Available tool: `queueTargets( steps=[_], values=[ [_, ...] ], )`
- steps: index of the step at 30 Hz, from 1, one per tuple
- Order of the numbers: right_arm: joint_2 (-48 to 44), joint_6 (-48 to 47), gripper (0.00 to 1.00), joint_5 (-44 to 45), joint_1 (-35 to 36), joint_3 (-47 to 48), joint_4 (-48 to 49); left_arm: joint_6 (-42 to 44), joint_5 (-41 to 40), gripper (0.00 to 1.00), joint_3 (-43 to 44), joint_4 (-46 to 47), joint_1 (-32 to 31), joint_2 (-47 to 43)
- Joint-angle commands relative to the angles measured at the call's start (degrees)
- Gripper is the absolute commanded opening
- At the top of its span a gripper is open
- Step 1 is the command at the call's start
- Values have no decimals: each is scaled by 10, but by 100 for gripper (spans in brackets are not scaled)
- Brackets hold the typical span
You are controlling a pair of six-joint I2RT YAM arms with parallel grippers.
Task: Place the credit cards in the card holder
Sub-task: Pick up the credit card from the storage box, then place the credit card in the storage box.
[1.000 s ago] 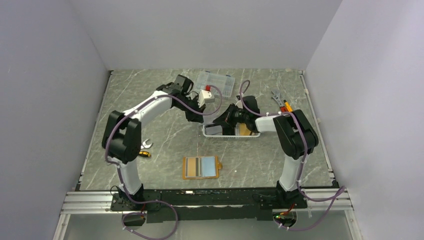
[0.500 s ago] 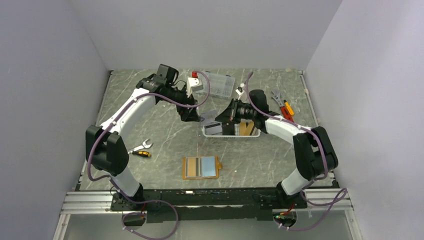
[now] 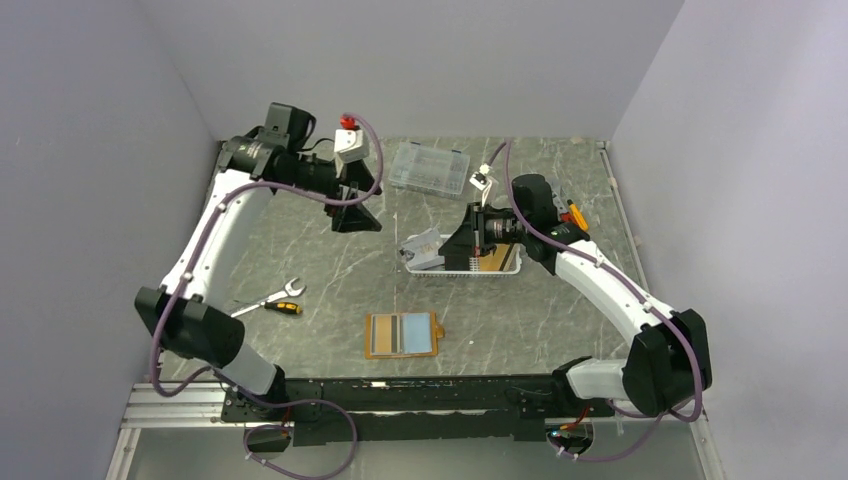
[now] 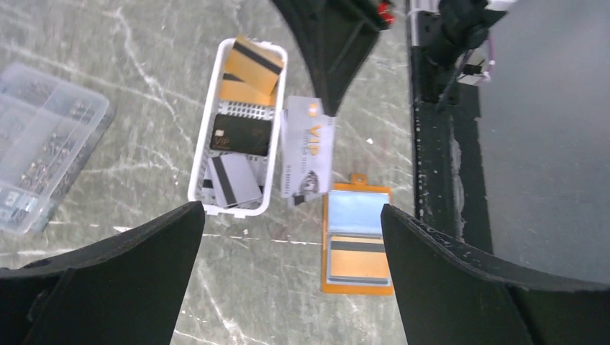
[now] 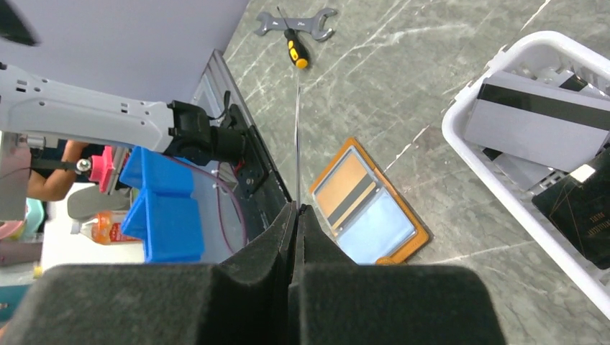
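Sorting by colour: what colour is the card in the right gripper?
Silver-grey card, gold VIP lettering; left wrist view shows it best.

The left arm (image 3: 215, 225) and right arm (image 3: 600, 285) share one build: white tubular links between chunky black joint housings, trailed by looping purple cables (image 3: 380, 160). The left hand (image 4: 291, 212) and right hand (image 5: 296, 208) have matte black wedge-shaped fingers. Black bases sit at 6 o'clock overhead.

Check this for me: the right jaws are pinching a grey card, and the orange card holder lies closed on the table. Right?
No: the card holder lies open, not closed, as the left wrist view shows. The right jaws do pinch the grey card.
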Motion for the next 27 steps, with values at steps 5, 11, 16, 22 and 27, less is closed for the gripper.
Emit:
queueTargets(
  steps=[5,11,16,22,27],
  values=[
    [-18,-64,0,-4,4,44,-62,59,22,99,78,-145,19,9],
    [-30,-65,0,-4,11,34,-53,-141,-85,99,-123,130,29,-104],
    [-23,-80,0,-3,25,48,-69,-130,-34,85,-165,112,9,-75],
    [0,-97,0,2,43,73,-80,-231,-7,92,-223,242,-22,-86],
    [11,-115,0,-5,62,96,-95,-183,23,97,-234,229,-48,-35]
  ],
)
